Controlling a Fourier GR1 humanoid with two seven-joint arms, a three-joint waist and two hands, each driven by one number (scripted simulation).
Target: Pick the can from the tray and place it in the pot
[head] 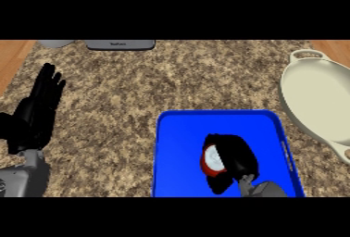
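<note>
Can (214,160), red-rimmed with pale top, gripped by right hand (236,157).

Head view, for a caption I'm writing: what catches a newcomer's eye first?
The bright blue tray at lower centre, where the right hand curls round a red-and-white can. The cream pot sits at the right edge. The left hand rests open at the left.

Left hand (40,107) open at the view's left edge, fingers straight and pointing up, resting; grey forearm below it, coming in from the lower left corner. Right hand (232,159) low at centre-right, fingers curled round the can (214,160), hiding most of it; only a short grey piece of wrist visible beneath, at the lower edge.
</note>
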